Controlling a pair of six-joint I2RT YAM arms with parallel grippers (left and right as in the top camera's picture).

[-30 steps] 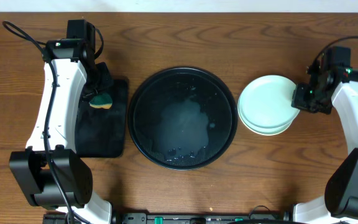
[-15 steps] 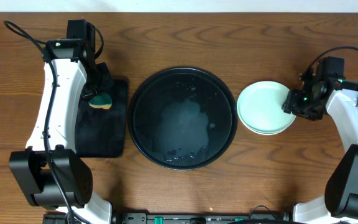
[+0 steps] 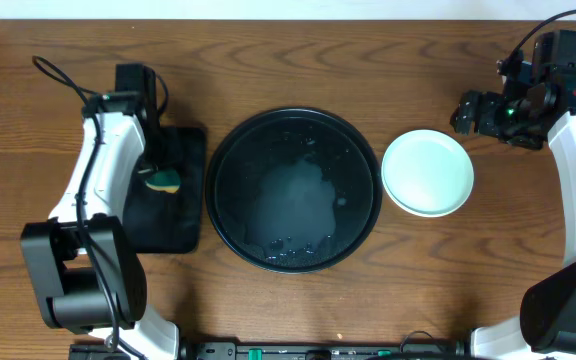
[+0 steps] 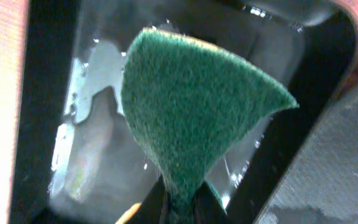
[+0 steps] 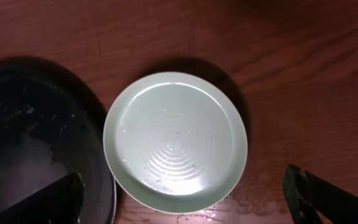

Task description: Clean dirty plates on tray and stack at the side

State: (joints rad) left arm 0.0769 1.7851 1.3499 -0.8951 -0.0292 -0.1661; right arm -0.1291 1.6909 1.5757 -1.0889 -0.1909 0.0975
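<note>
The plates (image 3: 428,172) sit in a neat pile on the table right of the round black tray (image 3: 293,113); only the top pale aqua plate (image 5: 176,140) shows fully. The tray (image 5: 30,124) carries a wet, soapy film and no plate. My right gripper (image 3: 463,112) hangs open above and beyond the pile, holding nothing, its fingertips (image 5: 319,196) spread wide and clear of the plate. My left gripper (image 3: 158,172) is shut on a green and yellow sponge (image 4: 191,118) over the rectangular black tray (image 3: 163,225).
The rectangular tray (image 4: 48,93) is wet and lies just left of the round tray. Water drops spot the wood near the pile of plates. Bare wooden table surrounds both trays.
My right gripper opened, let go of the top plate, and drew back toward the far right. The plate now sits flush on the pile. The left arm with the sponge shifted slightly.
</note>
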